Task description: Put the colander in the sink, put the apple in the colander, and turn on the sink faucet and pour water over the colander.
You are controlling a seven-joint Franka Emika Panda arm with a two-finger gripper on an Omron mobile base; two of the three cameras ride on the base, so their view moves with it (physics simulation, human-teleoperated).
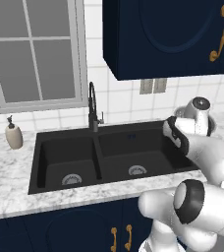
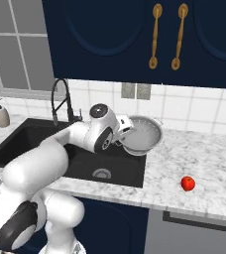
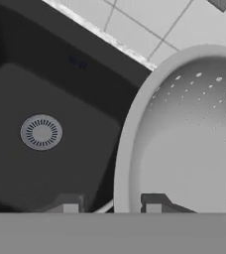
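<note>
Claw [image 3: 107, 204] pinching colander [image 2: 143, 135] rim, seemingly lifted over sink [image 2: 130, 171] edge, apple [image 2: 187, 183] aside on counter [image 2: 204, 171]

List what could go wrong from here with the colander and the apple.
1. The gripper pinches only the thin rim of the colander, one jaw inside and one outside. The bowl hangs tilted over the sink edge, so it might twist or slip out.
2. Released like this, it may land tilted, or partly on the counter.
3. The apple lies loose near the counter's front edge; a careless approach might roll it off.
</note>
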